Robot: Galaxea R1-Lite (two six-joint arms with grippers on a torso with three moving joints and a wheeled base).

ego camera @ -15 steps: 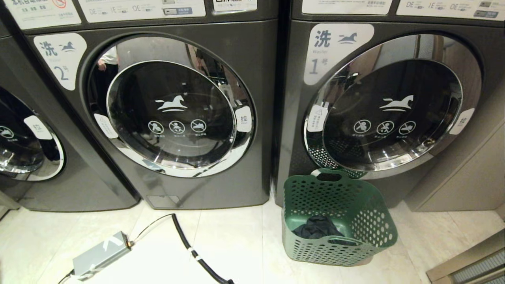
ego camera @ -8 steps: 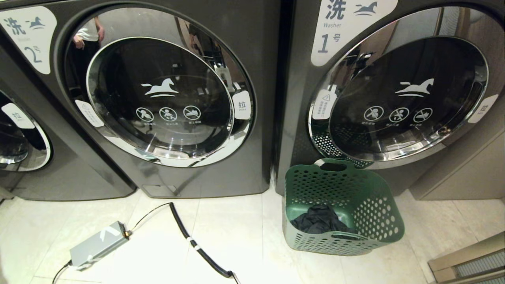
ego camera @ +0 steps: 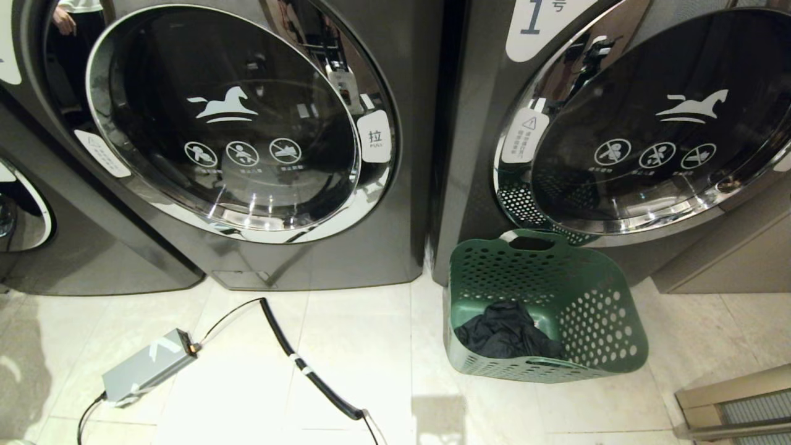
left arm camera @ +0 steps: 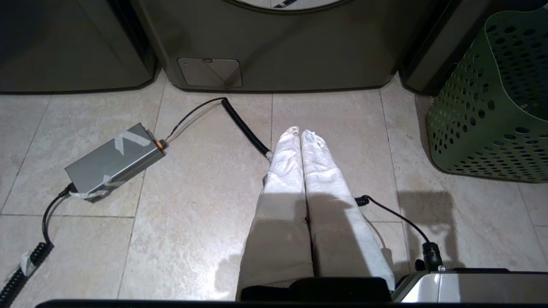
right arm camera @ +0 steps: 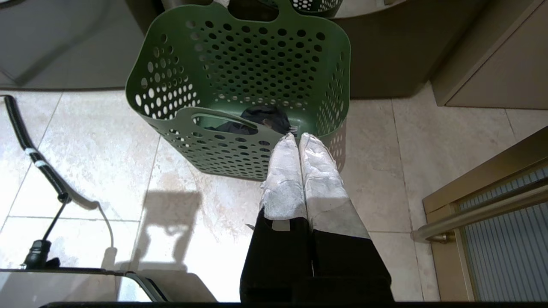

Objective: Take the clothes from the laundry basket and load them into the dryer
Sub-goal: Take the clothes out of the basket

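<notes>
In the head view, dark clothes (ego camera: 507,330) are seen inside the green laundry basket (ego camera: 609,346), set on the floor against the right-hand machine (ego camera: 469,154). In the wrist views, the left gripper (left arm camera: 300,133) and right gripper (right arm camera: 297,137) are held with jaws pressed together, empty.

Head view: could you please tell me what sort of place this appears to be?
Probably a self-service laundry: a row of numbered front-loading machines, a green laundry basket holding dark clothes, and a tiled floor.

A grey box (ego camera: 147,367) is seen on the tiled floor (ego camera: 371,346) at about 8 o'clock. A black cable (ego camera: 303,364) is laid at 6 o'clock. A louvred panel (ego camera: 741,405) is seen at 4 o'clock.
</notes>
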